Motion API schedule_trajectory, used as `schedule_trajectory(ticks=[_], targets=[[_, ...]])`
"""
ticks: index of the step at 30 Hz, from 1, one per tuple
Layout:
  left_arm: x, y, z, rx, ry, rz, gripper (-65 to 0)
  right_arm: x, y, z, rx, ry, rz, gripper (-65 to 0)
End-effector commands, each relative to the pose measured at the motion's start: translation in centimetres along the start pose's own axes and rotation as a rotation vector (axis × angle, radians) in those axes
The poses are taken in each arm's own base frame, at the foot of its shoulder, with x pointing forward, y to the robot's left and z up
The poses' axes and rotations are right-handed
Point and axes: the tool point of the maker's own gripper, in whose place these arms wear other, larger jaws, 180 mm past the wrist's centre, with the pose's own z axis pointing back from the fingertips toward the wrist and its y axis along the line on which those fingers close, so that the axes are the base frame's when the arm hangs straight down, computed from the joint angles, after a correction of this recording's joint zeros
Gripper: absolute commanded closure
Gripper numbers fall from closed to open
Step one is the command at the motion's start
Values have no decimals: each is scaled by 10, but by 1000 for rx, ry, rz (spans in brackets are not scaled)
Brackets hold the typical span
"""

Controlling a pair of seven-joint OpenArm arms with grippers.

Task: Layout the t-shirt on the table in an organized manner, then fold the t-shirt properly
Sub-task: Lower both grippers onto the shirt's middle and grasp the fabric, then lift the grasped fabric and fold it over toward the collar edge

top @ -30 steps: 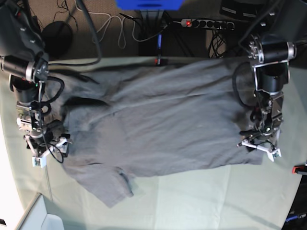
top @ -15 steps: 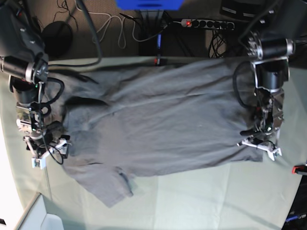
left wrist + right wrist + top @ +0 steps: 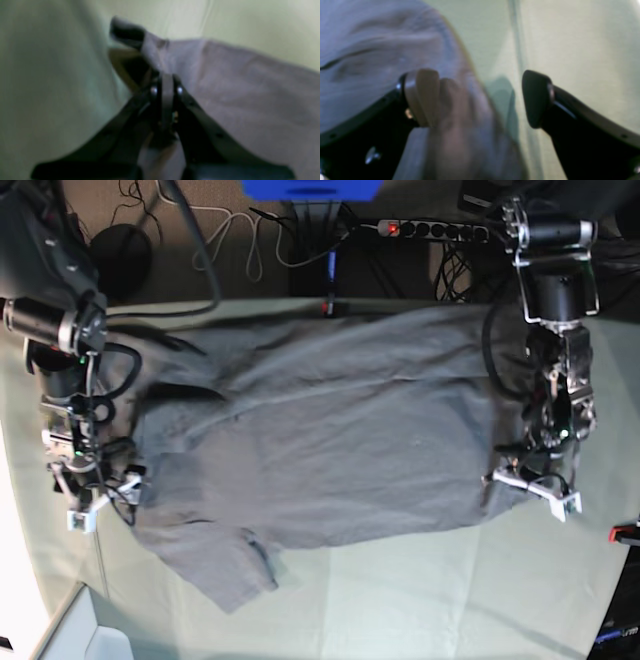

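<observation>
In the left wrist view, the left gripper (image 3: 167, 86) is pinched together on a raised grey fold of the t-shirt (image 3: 237, 95), its corner lifted off the pale green table (image 3: 50, 75). In the right wrist view, the right gripper (image 3: 480, 100) stands wide apart, one finger on the blurred shirt edge, the other over bare table. In the base view, the shirt lies spread, creased, across the table's middle; a power strip (image 3: 430, 228) and cables lie on the floor behind.

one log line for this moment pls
phase: grasp | left gripper: shut on t-shirt hem corner | right gripper: open at shirt edge | table: shirt spread
</observation>
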Motion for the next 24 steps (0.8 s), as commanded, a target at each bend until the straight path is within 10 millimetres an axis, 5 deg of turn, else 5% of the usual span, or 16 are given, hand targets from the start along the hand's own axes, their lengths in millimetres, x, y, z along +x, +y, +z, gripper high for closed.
schedule_trajectory(ticks=[1, 12, 18, 24], targets=[[29, -2, 1, -8, -73, 0, 0, 27, -10, -1, -20, -65, 0, -520], [22, 1, 2, -4, -61, -2, 0, 23, 3, -1, 49, -52, -2, -489], [22, 1, 2, -3, -61, -3, 0, 13, 13, 0, 83, -38, -5, -350], [21, 0, 2, -3, -60, -8, 0, 11, 16, 0, 87, -34, -7, -138]])
